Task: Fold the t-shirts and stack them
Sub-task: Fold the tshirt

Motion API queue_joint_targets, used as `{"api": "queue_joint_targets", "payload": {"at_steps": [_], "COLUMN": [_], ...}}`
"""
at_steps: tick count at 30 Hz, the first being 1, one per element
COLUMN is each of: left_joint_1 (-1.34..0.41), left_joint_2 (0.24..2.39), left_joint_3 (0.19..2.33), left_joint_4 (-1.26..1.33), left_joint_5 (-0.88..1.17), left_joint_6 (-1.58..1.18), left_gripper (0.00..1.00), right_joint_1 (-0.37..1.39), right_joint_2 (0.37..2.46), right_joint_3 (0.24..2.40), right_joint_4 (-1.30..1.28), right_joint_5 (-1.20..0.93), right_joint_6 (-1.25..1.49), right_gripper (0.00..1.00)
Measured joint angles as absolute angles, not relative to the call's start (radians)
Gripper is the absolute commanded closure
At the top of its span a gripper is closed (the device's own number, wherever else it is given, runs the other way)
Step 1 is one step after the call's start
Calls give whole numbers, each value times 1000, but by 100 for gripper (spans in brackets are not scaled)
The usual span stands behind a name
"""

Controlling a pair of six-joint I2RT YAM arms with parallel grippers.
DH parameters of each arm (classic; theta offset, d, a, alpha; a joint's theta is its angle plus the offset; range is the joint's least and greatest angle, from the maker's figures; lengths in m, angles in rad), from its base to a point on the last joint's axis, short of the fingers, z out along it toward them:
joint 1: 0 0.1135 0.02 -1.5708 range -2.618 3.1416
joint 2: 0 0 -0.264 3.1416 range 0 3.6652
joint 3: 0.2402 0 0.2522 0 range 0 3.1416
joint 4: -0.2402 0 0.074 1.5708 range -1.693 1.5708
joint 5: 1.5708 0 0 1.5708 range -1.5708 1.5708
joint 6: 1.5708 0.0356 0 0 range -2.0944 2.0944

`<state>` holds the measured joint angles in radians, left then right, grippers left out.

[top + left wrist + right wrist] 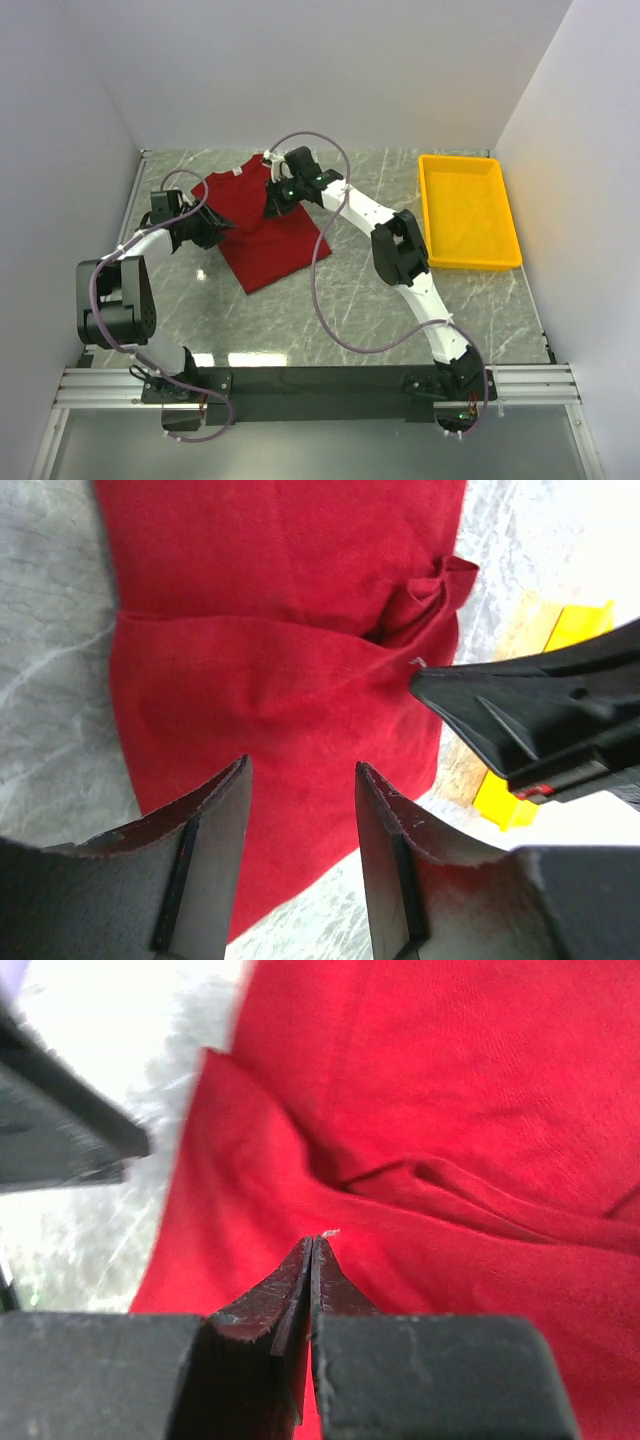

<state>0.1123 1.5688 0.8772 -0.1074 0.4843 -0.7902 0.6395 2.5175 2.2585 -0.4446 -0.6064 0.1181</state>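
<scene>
Near edge of the bench [350,305]: both arm bases. The left arm [130,255] reached in from the left, and the right arm [400,255] crossed over from the right.

The t-shirt [268,235] lay flat, left of bench centre and partly folded. Its long axis ran from the near-right hem to the far-left collar.

Left jaws: at the shirt's left edge, about midway along it. In the left wrist view they were parted with a clear gap and nothing in them, with the t-shirt [280,680] right below and ahead. Cloth lay to their right.

Right jaws: a bit farther back, over the middle of the shirt. In the right wrist view they were pressed together with no gap, tips down at a crease of the t-shirt [450,1110]. I could not tell if any cloth was pinched.

The two sets of jaws were near each other, left ones nearer the free left edge and right ones nearer the bunched fold. My guess is that the next fold turns on that left edge going rightward across the long axis.

The tray [470,264] sat far right, well apart from the shirt.
</scene>
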Motion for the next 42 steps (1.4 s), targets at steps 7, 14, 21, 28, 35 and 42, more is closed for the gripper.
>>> {"api": "queue_joint_targets", "payload": {"at_steps": [7, 14, 21, 28, 35, 42], "left_joint_1": [104, 99, 98, 92, 44, -45], "left_joint_2": [1646, 1718, 1732, 1670, 1210, 892], "left_joint_3": [885, 926, 958, 963, 728, 376], "left_joint_4": [-80, -59, -48, -96, -182, -249], "left_joint_5": [478, 457, 446, 418, 348, 336], "left_joint_6": [-809, -841, -854, -825, -834, -1013], "left_gripper": [48, 47, 46, 43, 29, 29], "right_joint_1": [640, 635, 592, 520, 413, 383], "right_joint_2": [2593, 2603, 2609, 2589, 2281, 1961], "right_joint_3": [2307, 2337, 2356, 2312, 1912, 1588], "right_joint_4": [-450, -460, -455, -423, -466, -522], "right_joint_5": [-479, -355, -326, -478, -658, -695], "right_joint_6": [222, 300, 389, 324, -35, -196], "right_gripper": [94, 94, 92, 51, 40, 40]}}
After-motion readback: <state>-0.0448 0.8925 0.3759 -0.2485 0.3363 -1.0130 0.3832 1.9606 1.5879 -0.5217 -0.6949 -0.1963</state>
